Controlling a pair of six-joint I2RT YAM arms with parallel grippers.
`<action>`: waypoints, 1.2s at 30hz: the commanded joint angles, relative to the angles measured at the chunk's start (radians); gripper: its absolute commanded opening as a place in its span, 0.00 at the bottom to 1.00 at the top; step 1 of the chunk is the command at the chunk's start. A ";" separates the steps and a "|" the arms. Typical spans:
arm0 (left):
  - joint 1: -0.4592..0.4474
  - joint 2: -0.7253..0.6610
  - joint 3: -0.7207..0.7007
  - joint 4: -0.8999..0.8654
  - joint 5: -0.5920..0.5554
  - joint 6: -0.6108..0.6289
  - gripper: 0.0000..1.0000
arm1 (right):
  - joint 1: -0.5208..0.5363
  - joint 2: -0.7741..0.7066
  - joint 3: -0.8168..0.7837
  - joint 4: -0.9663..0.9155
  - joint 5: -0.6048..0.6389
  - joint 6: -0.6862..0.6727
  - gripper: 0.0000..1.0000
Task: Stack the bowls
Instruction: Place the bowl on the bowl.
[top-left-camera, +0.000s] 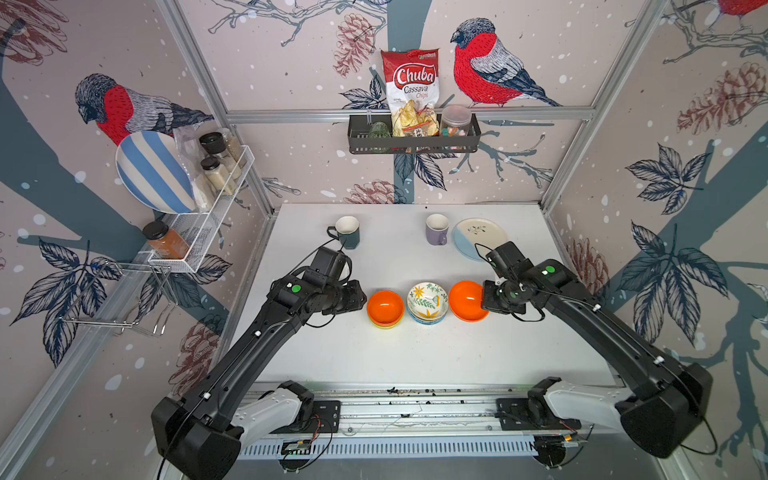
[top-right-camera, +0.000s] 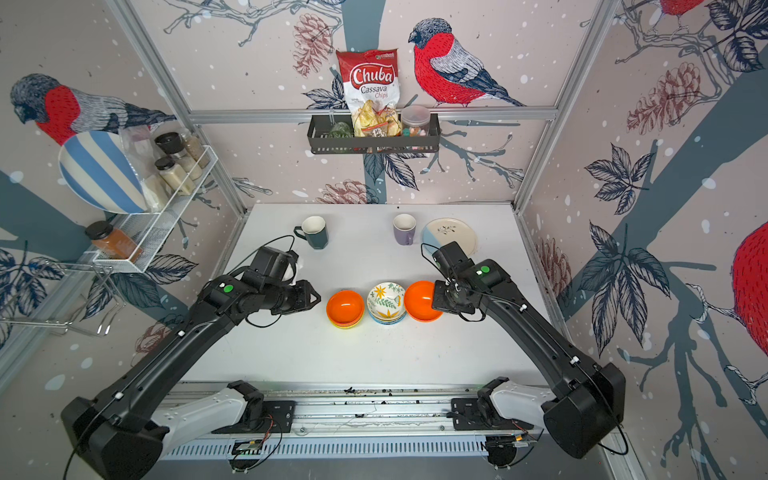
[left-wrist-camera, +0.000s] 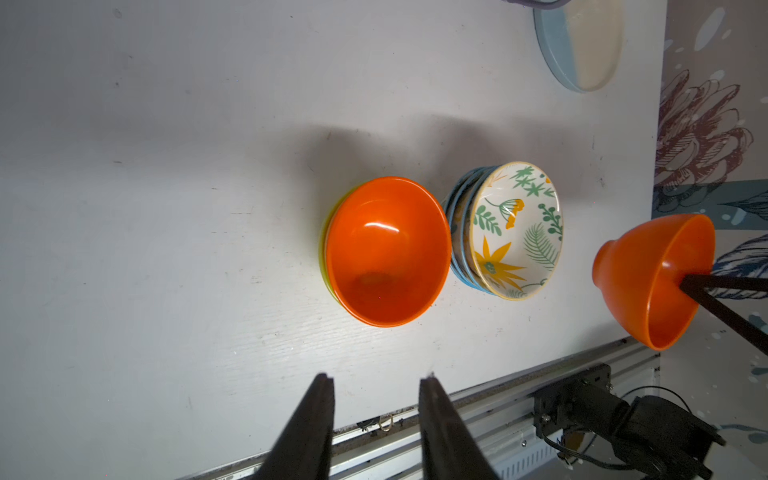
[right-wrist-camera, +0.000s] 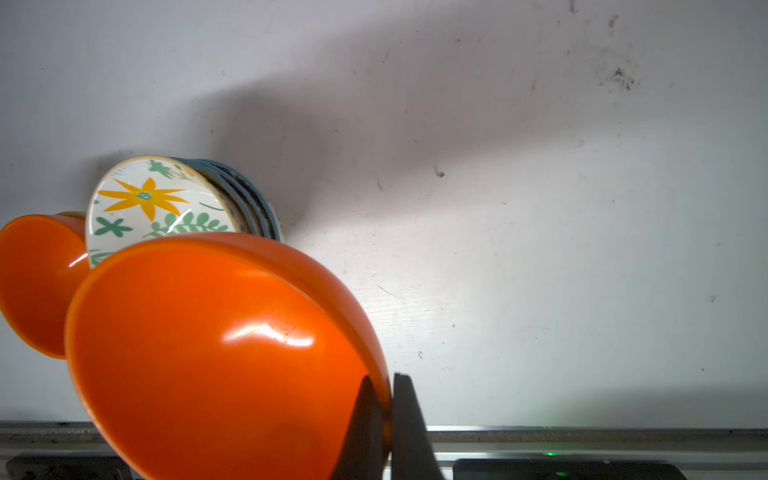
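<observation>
An orange bowl (top-left-camera: 385, 308) (left-wrist-camera: 386, 249) sits nested on a lime-green bowl (left-wrist-camera: 323, 249) mid-table. To its right is a stack of several floral bowls (top-left-camera: 428, 301) (left-wrist-camera: 515, 228) (right-wrist-camera: 153, 203) with blue outsides. A second orange bowl (top-left-camera: 467, 300) (left-wrist-camera: 648, 282) (right-wrist-camera: 208, 353) hangs tilted above the table, just right of the floral stack. My right gripper (top-left-camera: 484, 300) (right-wrist-camera: 380, 376) is shut on its rim, one finger inside and one outside. Left of the orange-on-green stack, my left gripper (top-left-camera: 362, 300) (left-wrist-camera: 376, 376) is open and holds nothing.
A dark teal mug (top-left-camera: 348, 232) and a purple mug (top-left-camera: 437, 229) stand at the back. A cream-and-blue plate (top-left-camera: 478, 239) lies at the back right. The metal rail (top-left-camera: 415, 399) runs along the table's front edge. Wall shelves hang to the left and at the back.
</observation>
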 joint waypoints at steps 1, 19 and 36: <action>0.006 0.027 0.045 -0.022 0.082 0.022 0.37 | 0.036 0.067 0.078 -0.048 -0.019 -0.041 0.00; -0.019 0.119 0.140 -0.046 0.162 0.058 0.37 | 0.277 0.411 0.397 -0.044 -0.131 -0.044 0.00; -0.059 0.183 0.114 -0.039 0.099 0.073 0.29 | 0.340 0.495 0.490 -0.057 -0.160 -0.052 0.00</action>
